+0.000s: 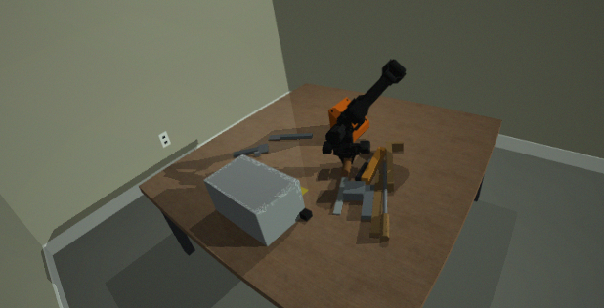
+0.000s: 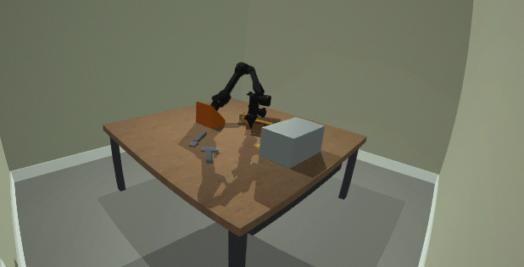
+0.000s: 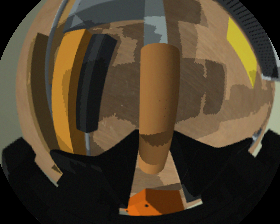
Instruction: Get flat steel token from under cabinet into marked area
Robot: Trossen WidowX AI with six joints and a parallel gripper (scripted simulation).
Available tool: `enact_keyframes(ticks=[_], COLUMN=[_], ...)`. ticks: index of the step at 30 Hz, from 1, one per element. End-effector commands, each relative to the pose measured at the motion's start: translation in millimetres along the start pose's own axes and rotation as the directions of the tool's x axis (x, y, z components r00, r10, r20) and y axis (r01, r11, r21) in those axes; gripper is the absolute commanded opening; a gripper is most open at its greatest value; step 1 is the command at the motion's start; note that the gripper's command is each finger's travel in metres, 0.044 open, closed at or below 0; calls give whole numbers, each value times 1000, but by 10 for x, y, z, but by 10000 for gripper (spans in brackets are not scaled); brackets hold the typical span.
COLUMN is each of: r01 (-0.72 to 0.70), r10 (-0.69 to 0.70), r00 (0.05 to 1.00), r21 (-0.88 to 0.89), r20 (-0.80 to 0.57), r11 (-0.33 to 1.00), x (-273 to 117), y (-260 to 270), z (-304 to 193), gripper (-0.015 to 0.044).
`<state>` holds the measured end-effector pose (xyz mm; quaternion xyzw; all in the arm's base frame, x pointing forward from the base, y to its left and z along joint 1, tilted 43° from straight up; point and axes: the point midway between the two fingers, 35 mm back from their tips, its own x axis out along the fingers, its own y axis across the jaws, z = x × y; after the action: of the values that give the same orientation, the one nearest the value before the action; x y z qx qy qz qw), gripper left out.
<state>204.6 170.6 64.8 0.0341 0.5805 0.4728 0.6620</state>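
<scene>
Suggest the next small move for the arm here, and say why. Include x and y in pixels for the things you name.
Probably ease the pincer (image 1: 347,159) (image 2: 251,125) (image 3: 152,132) straight up a little, keeping its grip, before swinging toward the cabinet (image 1: 254,188) (image 2: 292,141). The wooden handle (image 1: 346,166) (image 3: 160,95) is between its fingers, and an orange-yellow bar (image 1: 373,165) (image 3: 66,90) lies close beside it, so a sideways move first might knock that.

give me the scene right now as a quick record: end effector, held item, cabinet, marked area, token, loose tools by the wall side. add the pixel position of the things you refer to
end effector: shut on the wooden handle, fingers on either side
held item: wooden handle (image 1: 346,165) (image 3: 159,95), grey metal shaft beyond it
cabinet: pale grey box (image 1: 264,188) (image 2: 292,141), standing on the table (image 1: 440,154) (image 2: 170,154)
marked area: yellow patch (image 1: 304,191) (image 3: 242,52) partly visible beside cabinet
token: cannot be made out
loose tools: two grey ones (image 1: 293,137) (image 2: 197,139), (image 1: 251,151) (image 2: 209,154), lying apart
</scene>
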Motion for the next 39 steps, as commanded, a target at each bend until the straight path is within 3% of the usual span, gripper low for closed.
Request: enact_keyframes(ticks=[1, 3, 6, 9, 23, 27, 36, 39], r01=[0, 0, 1, -12, -12, -8, -8, -8], r10=[0, 0, -1, 12, 12, 8, 8, 8], r00=[1000, 1000, 1000, 1000, 1000, 1000, 1000, 1000], r21=[0, 0, 0, 1, 38, 16, 16, 16], r20=[0, 0, 0, 7, 7, 7, 7, 7], r11=[1000, 1000, 1000, 1000, 999, 1000, 1000, 1000], x=[0, 1, 1, 1, 48, 28, 28, 28], y=[0, -1, 0, -2, -8, -14, -14, -14], z=[0, -1, 0, -2, -12, -4, -4, -4], gripper=[157, 200, 200, 270, 270, 165, 105, 26])
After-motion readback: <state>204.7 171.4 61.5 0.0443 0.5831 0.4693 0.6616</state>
